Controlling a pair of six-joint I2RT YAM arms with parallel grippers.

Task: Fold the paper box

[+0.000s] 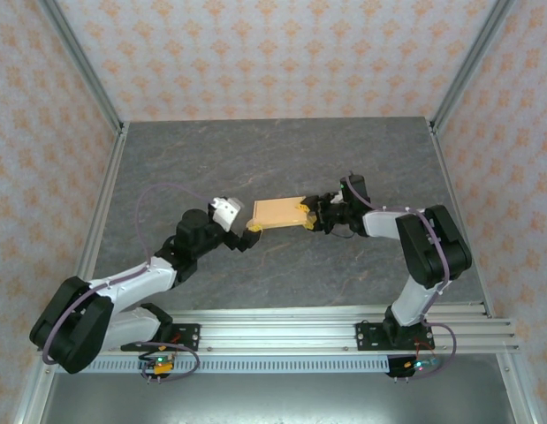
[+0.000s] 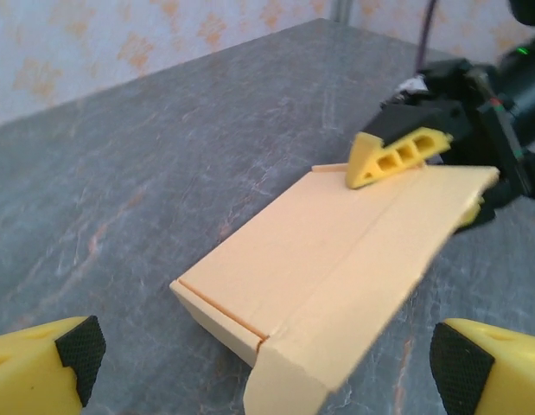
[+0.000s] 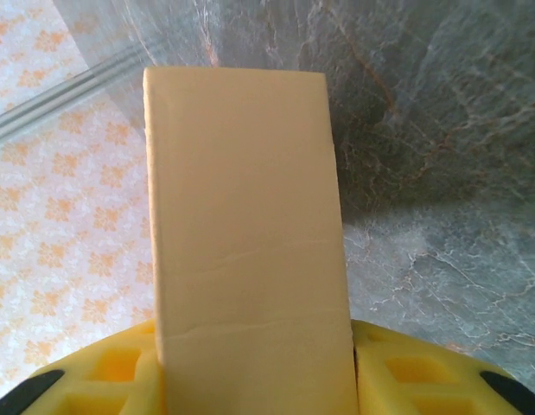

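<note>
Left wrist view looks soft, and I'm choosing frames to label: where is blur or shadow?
Left wrist: the light orange-tan thin cardboard box blurs at its near corner; right wrist: sharp, box shadow on the grey table; top external: even, crisp.

Obs: paper box [image 2: 336, 251] matt, smooth thin cardboard; table [image 1: 255, 159] matt grey, stone-veined; left gripper fingers [image 2: 34, 372] yellow plastic.

One paper box [image 1: 276, 212] is between two grippers, the left gripper [image 1: 253, 231] and the right gripper [image 1: 307, 217], held up by the right one above the one table [image 1: 282, 159] beneath them.
</note>
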